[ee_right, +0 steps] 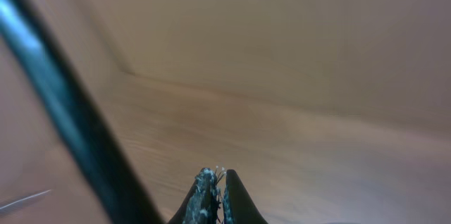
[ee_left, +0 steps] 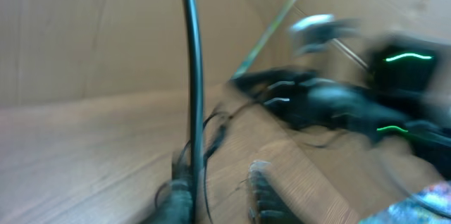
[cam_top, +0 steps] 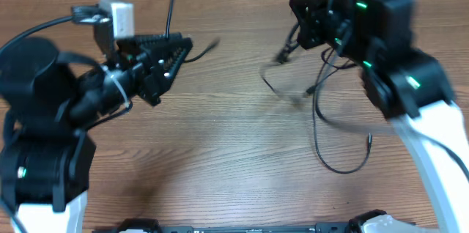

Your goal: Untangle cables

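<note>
Tabletop (cam_top: 220,152) of brown wood-grain board, seen from above. At ten o'clock the left gripper (cam_top: 176,51), black with two ribbed fingers, has its jaws standing apart. A black cord (ee_left: 192,76) runs upright just beside one finger, and I cannot tell whether it is touched. At three o'clock lie the cables (cam_top: 316,116), thin black flexible cords with small plug ends. They cross one another and are partly blurred, with one loop trailing toward five o'clock. At one o'clock the right gripper (ee_right: 215,185) has its dark fingers pressed together; whether a strand is pinched between them is unclear. The untangling looks early: most of the cords sit in one crossing cluster, and none is laid out apart.
</note>
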Robot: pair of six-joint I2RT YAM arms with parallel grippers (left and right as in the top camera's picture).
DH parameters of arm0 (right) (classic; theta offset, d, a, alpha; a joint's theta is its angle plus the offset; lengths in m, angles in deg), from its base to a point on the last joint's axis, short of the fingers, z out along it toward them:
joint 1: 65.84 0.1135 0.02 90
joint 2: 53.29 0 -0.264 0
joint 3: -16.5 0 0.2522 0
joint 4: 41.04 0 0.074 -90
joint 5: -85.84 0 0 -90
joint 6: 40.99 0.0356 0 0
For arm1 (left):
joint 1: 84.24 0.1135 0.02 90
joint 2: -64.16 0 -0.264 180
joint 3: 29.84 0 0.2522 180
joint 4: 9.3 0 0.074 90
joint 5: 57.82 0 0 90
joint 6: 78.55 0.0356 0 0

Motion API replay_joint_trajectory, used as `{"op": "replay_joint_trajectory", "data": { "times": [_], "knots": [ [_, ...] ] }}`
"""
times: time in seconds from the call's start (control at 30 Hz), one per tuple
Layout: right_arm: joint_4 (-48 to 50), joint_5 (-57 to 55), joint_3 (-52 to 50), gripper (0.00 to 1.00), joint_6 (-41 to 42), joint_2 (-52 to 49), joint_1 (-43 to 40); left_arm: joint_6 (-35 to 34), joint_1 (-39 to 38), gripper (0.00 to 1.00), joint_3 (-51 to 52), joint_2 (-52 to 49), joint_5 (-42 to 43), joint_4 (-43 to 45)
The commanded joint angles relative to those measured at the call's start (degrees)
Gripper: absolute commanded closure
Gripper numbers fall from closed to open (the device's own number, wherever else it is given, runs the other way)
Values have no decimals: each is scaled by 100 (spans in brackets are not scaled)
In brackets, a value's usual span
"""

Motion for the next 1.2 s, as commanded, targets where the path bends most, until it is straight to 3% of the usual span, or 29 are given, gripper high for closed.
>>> {"op": "replay_joint_trajectory", "data": {
  "times": [0.0, 0.17, 0.37, 0.53, 0.73, 0.87, 1.0, 1.17],
  "knots": [
    [-48, 535, 101, 96, -219, 256, 79, 142, 13, 0, -96, -393, -116, -293],
    [-70, -643, 101, 96, 328, 238, 72, 149, -308, 0, -96, -1014, 343, -678],
    [-81, -728, 101, 96, 256, 232, 70, 363, -1047, 0, -96, -1521, 387, -741],
    [-195, -1790, 101, 96, 245, 225, 68, 769, -1657, 0, -96, -1606, 293, -955],
    [70, -1880, 417, 96, -68, 245, 70, 710, -2221, 1, -52, -1628, -1598, -1303],
    [85, -1921, 935, 96, -72, 247, 68, 595, -2520, 1, -17, -1829, -1886, -1043],
    [-17, -3735, 1399, 96, -203, 254, 68, 564, -2605, 1, -17, -2186, -2446, -1147],
    [966, -6419, 1552, 96, -1521, 254, -299, 278, -2605, 1, -17, -2732, -2474, -1342]
  ]
}}
